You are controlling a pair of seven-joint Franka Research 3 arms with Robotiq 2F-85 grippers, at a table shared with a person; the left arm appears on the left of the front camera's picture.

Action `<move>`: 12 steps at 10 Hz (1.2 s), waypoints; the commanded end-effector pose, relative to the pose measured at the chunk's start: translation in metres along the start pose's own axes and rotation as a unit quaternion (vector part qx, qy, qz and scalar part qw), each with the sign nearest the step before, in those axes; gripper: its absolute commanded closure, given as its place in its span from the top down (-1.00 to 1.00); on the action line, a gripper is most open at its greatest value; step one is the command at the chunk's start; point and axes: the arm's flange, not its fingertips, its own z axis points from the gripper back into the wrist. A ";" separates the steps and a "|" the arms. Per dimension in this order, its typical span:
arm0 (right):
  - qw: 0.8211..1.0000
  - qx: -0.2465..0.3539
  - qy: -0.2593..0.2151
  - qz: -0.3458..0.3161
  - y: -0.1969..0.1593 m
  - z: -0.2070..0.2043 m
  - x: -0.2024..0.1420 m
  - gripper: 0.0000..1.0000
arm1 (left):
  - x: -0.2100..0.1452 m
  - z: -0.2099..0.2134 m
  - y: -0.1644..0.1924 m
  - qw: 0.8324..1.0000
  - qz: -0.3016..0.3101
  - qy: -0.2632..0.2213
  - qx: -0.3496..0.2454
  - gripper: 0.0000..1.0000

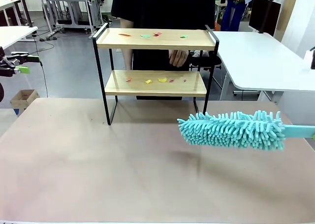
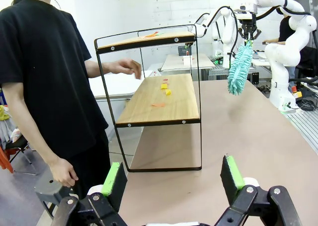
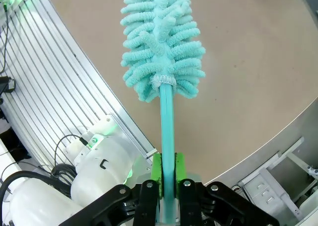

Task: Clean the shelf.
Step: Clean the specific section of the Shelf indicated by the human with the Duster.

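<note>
Left tool (image 2: 171, 176) well left of shelf (image 2: 158, 104)

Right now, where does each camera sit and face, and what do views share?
Front: fixed between the arms, facing across the table at the shelf and the person behind; left gripper at left edge.
Left wrist: on that arm, past the open left gripper toward the shelf's end and the person.
Right wrist: looking down the shut right gripper along the duster to the table.
Shared: the duster, in all three.

The duster (image 1: 231, 130) is turquoise — shelf (image 1: 201, 41) pale wood (black frame).
</note>
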 end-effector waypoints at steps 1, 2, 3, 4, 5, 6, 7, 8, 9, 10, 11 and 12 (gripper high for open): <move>1.000 -0.002 -0.001 -0.010 0.001 0.000 0.002 -0.74 | 0.002 0.000 -0.001 1.000 -0.008 -0.001 -0.001 1.00; 1.000 -0.002 -0.001 -0.010 0.001 0.000 0.002 -0.74 | 0.002 0.000 -0.001 1.000 -0.008 -0.001 -0.001 1.00; 1.000 -0.002 -0.001 -0.010 0.001 0.000 0.002 -0.74 | 0.002 0.000 -0.001 1.000 -0.008 -0.001 -0.001 1.00; 1.000 -0.002 -0.001 -0.010 0.001 0.000 0.002 -0.74 | 0.002 0.000 -0.001 1.000 -0.008 -0.001 -0.001 1.00; 1.000 -0.002 -0.001 -0.010 0.001 0.000 0.002 -0.74 | 0.002 0.000 -0.001 1.000 -0.008 -0.001 -0.001 1.00; 1.000 -0.002 -0.001 -0.010 0.001 0.000 0.002 -0.74 | 0.002 0.000 -0.001 1.000 -0.008 -0.001 -0.001 1.00; 1.000 -0.002 -0.001 -0.010 0.001 0.000 0.002 -0.74 | 0.002 0.000 -0.001 1.000 -0.008 -0.001 -0.001 1.00; 1.000 -0.002 -0.001 -0.010 0.001 0.000 0.002 -0.74 | 0.002 0.000 -0.001 1.000 -0.008 -0.001 -0.001 1.00; 1.000 -0.002 -0.001 -0.010 0.001 0.000 0.002 -0.74 | 0.002 0.000 -0.001 1.000 -0.008 -0.001 -0.001 1.00; 1.000 -0.002 -0.001 -0.010 0.001 0.000 0.002 -0.74 | 0.002 0.000 -0.001 1.000 -0.008 -0.001 -0.001 1.00; 1.000 -0.002 -0.001 -0.010 0.001 0.000 0.002 -0.74 | 0.002 0.000 -0.001 1.000 -0.008 -0.001 -0.001 1.00; 1.000 -0.002 -0.001 -0.010 0.001 0.000 0.002 -0.74 | 0.002 0.000 -0.001 1.000 -0.008 -0.001 -0.001 1.00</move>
